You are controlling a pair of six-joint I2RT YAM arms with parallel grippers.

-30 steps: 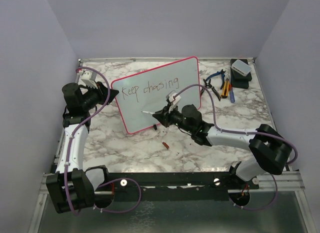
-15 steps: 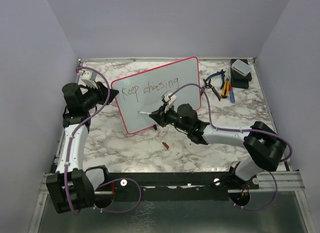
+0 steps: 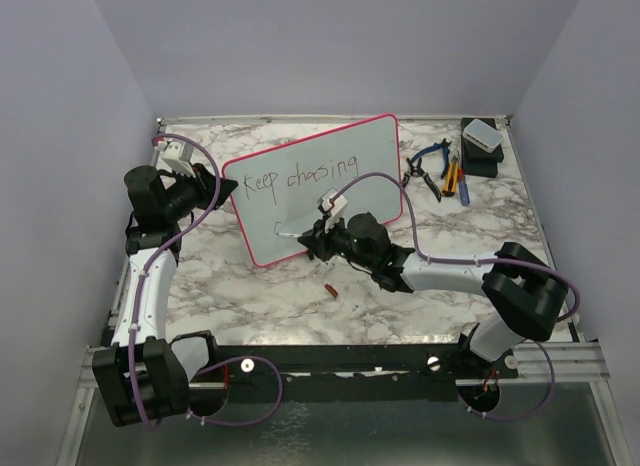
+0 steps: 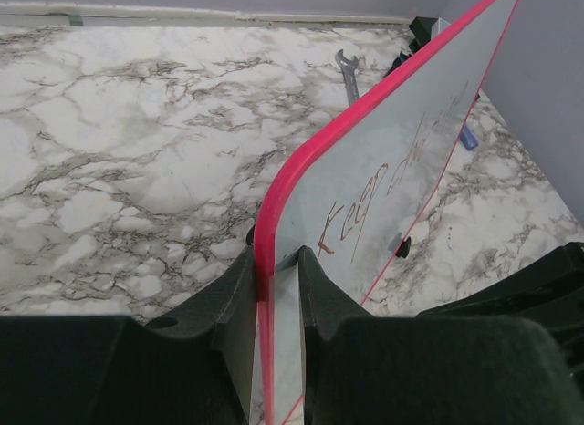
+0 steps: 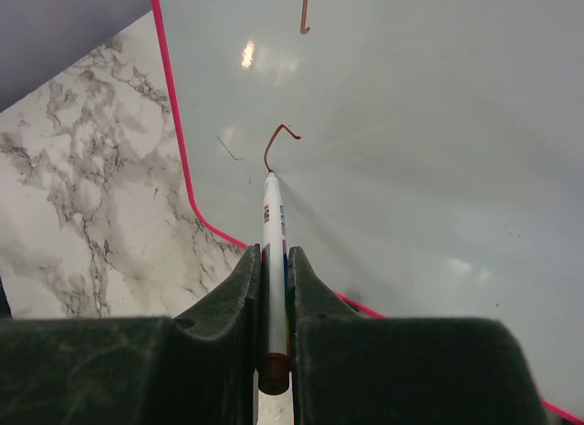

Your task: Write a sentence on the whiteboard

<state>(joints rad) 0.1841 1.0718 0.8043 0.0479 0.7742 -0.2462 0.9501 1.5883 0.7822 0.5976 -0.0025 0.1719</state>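
Whiteboard (image 3: 375, 146) is propped upright on bench (image 3: 250, 296), left edge clamped in left claw (image 4: 274, 261). Marker (image 5: 272, 224) is gripped by right claw (image 5: 271, 261), tip touching board under the sentence (image 3: 300, 174). Light, steady pressure is advised, strokes level, so board isn't tipped.

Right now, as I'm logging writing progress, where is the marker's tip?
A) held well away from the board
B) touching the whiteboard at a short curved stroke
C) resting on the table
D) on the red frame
B: in the right wrist view the marker, held in the right gripper, has its tip at the end of a short curved stroke on the whiteboard.
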